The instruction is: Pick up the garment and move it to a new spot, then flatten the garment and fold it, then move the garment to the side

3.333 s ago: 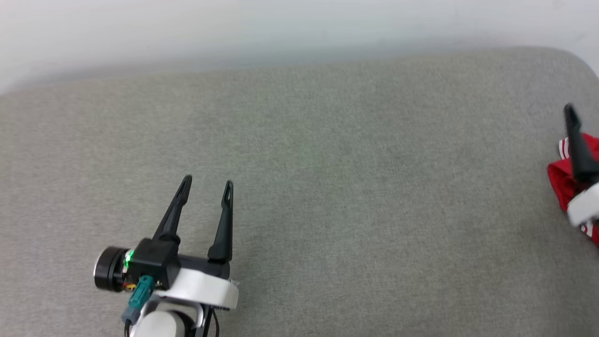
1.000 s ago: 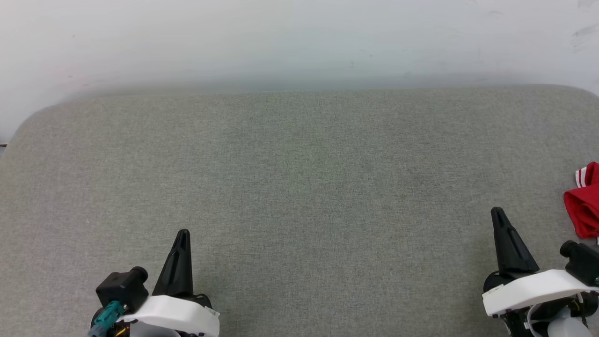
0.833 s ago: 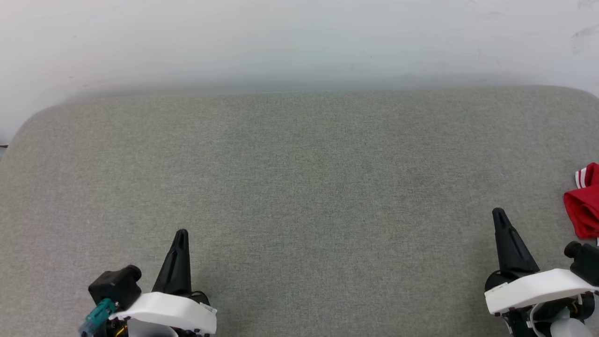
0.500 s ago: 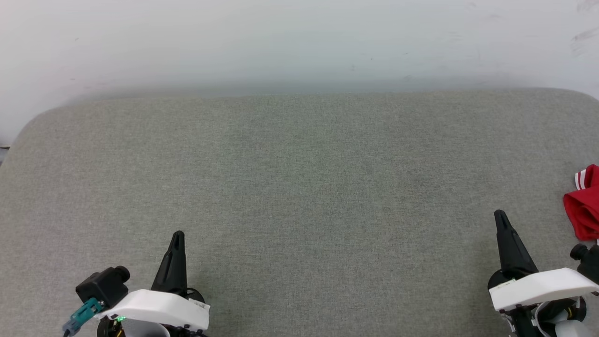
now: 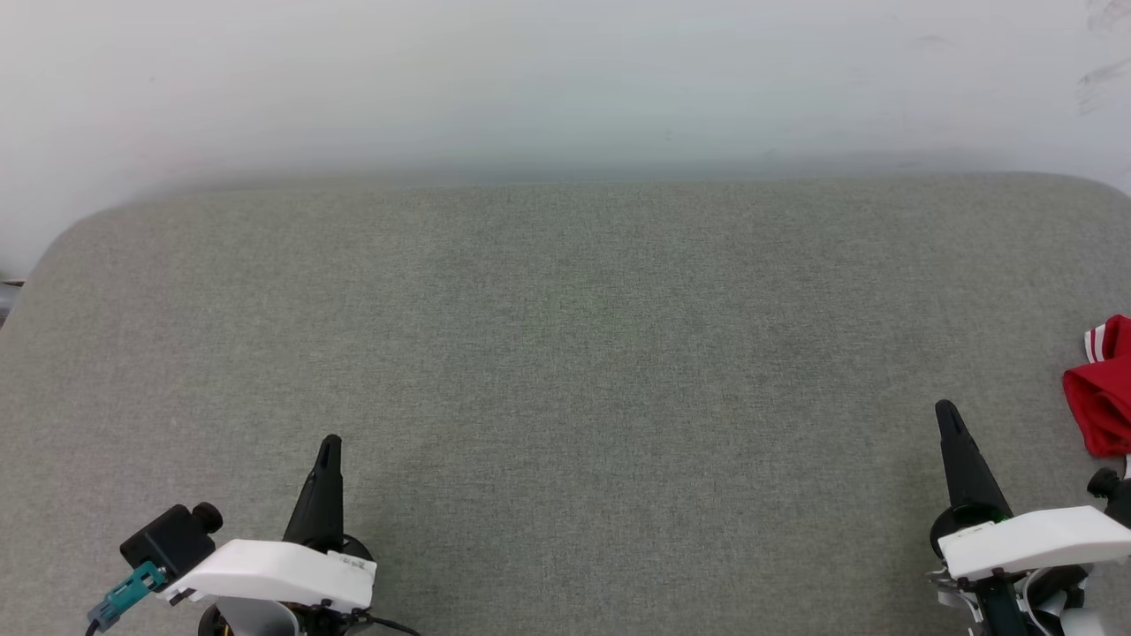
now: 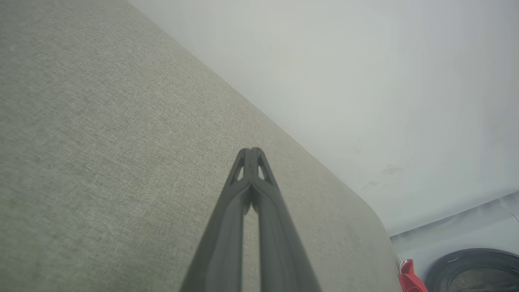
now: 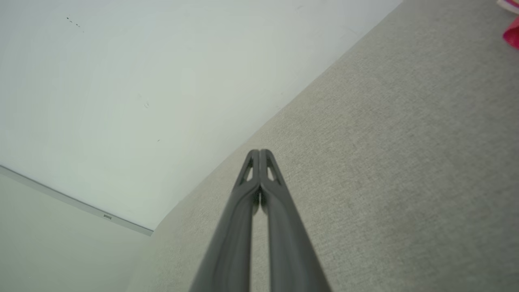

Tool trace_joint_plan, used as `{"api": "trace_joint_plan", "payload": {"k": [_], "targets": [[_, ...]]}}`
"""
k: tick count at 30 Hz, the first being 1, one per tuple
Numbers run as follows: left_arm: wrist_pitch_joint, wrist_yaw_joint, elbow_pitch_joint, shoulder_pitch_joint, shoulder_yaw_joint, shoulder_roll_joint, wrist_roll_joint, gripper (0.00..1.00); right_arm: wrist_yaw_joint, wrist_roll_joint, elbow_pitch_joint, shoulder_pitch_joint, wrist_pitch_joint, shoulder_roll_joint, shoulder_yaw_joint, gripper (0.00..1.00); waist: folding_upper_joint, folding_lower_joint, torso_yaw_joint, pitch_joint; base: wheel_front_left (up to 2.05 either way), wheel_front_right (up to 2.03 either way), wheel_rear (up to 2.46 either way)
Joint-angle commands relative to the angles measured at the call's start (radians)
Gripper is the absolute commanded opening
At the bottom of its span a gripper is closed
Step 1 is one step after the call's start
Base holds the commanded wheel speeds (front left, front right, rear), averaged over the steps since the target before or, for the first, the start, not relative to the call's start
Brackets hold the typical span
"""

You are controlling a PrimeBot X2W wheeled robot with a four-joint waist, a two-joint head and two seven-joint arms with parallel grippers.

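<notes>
Your left claw (image 5: 328, 442) at lower left and right claw (image 5: 945, 408) at lower right both show fingers pressed together, pinching nothing, over the grey fabric surface (image 5: 565, 353), while the garment (image 5: 1103, 397) lies at the frame's right edge, seemingly bunched, near the right claw but not touching it.
</notes>
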Motion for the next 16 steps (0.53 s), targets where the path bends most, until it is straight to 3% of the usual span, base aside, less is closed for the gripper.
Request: {"api": "trace_joint_plan", "payload": {"k": [1,16], "targets": [[0.008,-0.008,-0.005,-0.028,0.008,0.003,-0.038,0.0,0.0,0.034,-0.009,-0.022,0.008,0.004,-0.008,0.0,-0.0001,0.0,0.0,-0.001,0.0,0.0,0.0],[0.049,-0.022,0.016,-0.04,0.026,0.005,-0.217,0.0,0.0,0.185,-0.003,-0.026,0.05,0.017,-0.023,0.0,-0.0001,0.0,0.003,-0.011,0.0,0.0,0.0]]}}
